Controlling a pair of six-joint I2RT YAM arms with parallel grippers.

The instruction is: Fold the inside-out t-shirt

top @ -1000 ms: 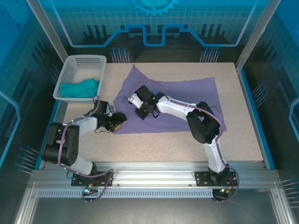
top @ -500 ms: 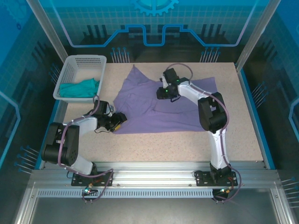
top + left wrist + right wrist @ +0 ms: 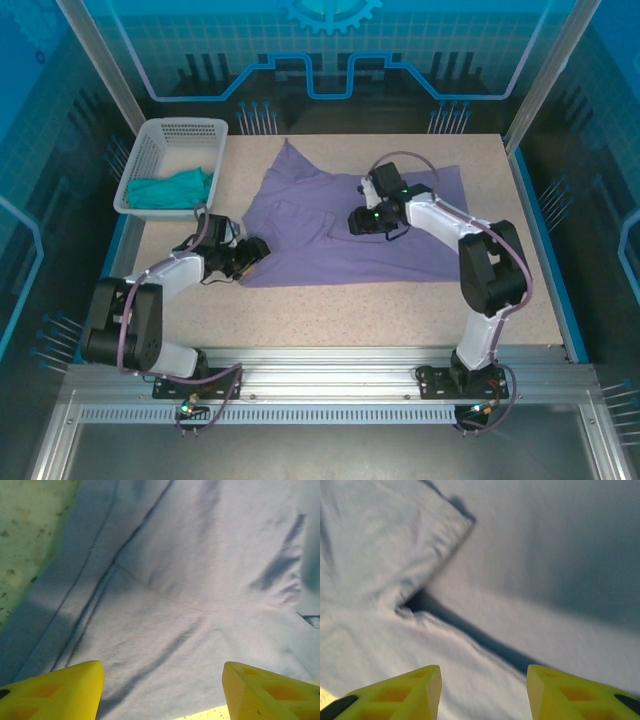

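The inside-out t-shirt (image 3: 300, 215) lies spread on the table, lavender, with a layer folded over near its middle. My left gripper (image 3: 258, 252) sits low at the shirt's near-left corner. In the left wrist view its yellow fingers (image 3: 65, 690) stand wide apart, open over the wrinkled cloth (image 3: 190, 580), with a strip of table at the bottom edge. My right gripper (image 3: 358, 222) hovers over the middle of the shirt. In the right wrist view it is open (image 3: 484, 695), with nothing between its fingers, above a folded edge (image 3: 435, 565) that casts a dark shadow.
A white basket (image 3: 150, 150) holding a teal-green garment (image 3: 172, 188) stands at the back left. Bare speckled table (image 3: 360, 310) runs along the front of the shirt and to its right. The enclosure frame posts rise at the far corners.
My right gripper has opened and moved from the shirt's left-middle toward the right. The left gripper has stayed at the near-left corner and widened a little.
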